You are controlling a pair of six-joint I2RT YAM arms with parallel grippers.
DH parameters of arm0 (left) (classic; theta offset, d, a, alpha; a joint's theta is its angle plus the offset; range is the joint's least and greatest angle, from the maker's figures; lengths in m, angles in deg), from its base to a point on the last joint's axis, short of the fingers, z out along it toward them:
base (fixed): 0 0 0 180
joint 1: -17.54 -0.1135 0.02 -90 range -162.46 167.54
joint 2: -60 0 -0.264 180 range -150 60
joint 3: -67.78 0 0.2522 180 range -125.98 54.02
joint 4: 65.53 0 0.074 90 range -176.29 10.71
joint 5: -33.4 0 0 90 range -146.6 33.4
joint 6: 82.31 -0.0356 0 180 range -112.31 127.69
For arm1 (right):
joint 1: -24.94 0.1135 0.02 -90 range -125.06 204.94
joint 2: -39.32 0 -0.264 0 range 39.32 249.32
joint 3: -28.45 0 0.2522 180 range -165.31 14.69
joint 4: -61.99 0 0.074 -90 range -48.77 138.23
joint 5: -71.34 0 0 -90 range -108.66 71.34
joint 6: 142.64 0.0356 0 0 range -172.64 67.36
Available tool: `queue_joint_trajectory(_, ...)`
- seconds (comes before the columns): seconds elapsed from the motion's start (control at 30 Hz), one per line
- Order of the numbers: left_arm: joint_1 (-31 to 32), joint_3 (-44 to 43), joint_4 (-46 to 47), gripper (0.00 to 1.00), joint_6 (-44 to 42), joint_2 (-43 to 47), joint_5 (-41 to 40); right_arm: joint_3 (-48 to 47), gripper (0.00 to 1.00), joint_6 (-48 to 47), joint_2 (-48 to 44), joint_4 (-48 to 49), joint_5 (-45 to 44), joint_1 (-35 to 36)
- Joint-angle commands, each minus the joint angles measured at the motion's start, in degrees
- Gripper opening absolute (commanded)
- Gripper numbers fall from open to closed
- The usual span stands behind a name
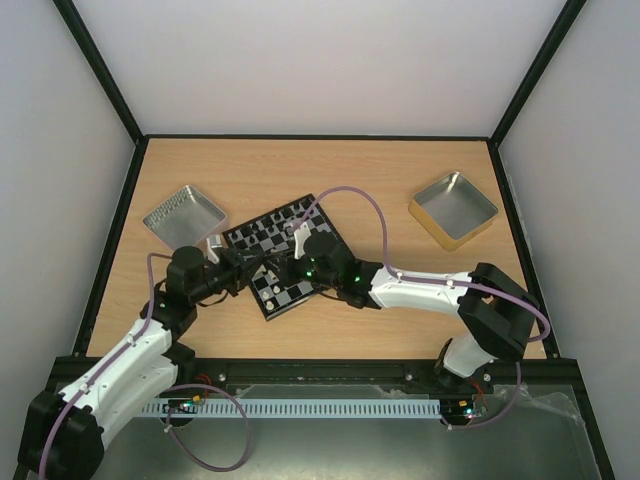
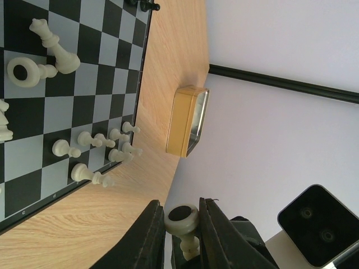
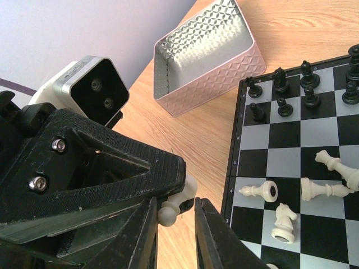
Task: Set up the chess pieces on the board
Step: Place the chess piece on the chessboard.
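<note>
My left gripper [image 2: 184,238] is shut on a cream-white pawn [image 2: 184,219], its round base facing the camera. In the right wrist view the pawn [image 3: 176,204] sticks out of the left gripper's black fingers [image 3: 112,162]. Its head sits between the fingers of my right gripper [image 3: 175,235], which are slightly apart: it touches the left finger and there is a gap to the right one. From above, both grippers [image 1: 245,268] [image 1: 292,268] meet over the board [image 1: 285,250]. White pieces [image 3: 322,188] lie toppled on the board [image 3: 291,134]. Black pieces [image 3: 280,78] stand at its far edge.
A silver patterned tray [image 1: 184,214] [image 3: 202,56] sits left of the board. A gold tray [image 1: 453,208] [image 2: 188,120] sits at the back right. Several white pawns [image 2: 95,140] cluster at one board edge [image 2: 73,101].
</note>
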Motion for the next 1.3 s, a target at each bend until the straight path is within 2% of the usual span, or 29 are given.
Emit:
queue_joint_trajectory(0.0, 0.3, 1.1, 2.0, 0.18, 1.6, 0.9, 1.5, -2.2, 0.16, -1.0, 1.3, -1.1, -1.2, 0.1)
queue_joint_trajectory(0.23, 0.6, 2.1, 3.2, 0.18, 3.4, 1.6, 1.9, -3.2, 0.14, -1.4, 2.4, -1.7, -1.3, 0.2)
queue_joint_trajectory(0.43, 0.6, 2.4, 3.3, 0.17, 3.9, 1.4, 1.4, -3.7, 0.23, -3.0, 2.5, -2.4, -1.6, 0.9)
queue_joint_trajectory(0.57, 0.6, 2.7, 3.9, 0.17, 4.7, 1.4, 1.4, -3.6, 0.25, -3.8, 2.7, -2.4, -1.9, 1.2)
queue_joint_trajectory(1.0, 0.6, 2.6, 4.2, 0.17, 7.6, 2.3, 3.3, -3.2, 0.03, -8.1, 2.6, -1.5, -5.2, 1.5)
queue_joint_trajectory(1.27, 0.6, 2.7, 3.9, 0.2, 7.2, 1.7, 2.9, -1.5, 0.02, -6.4, 0.6, -0.4, -5.8, 1.5)
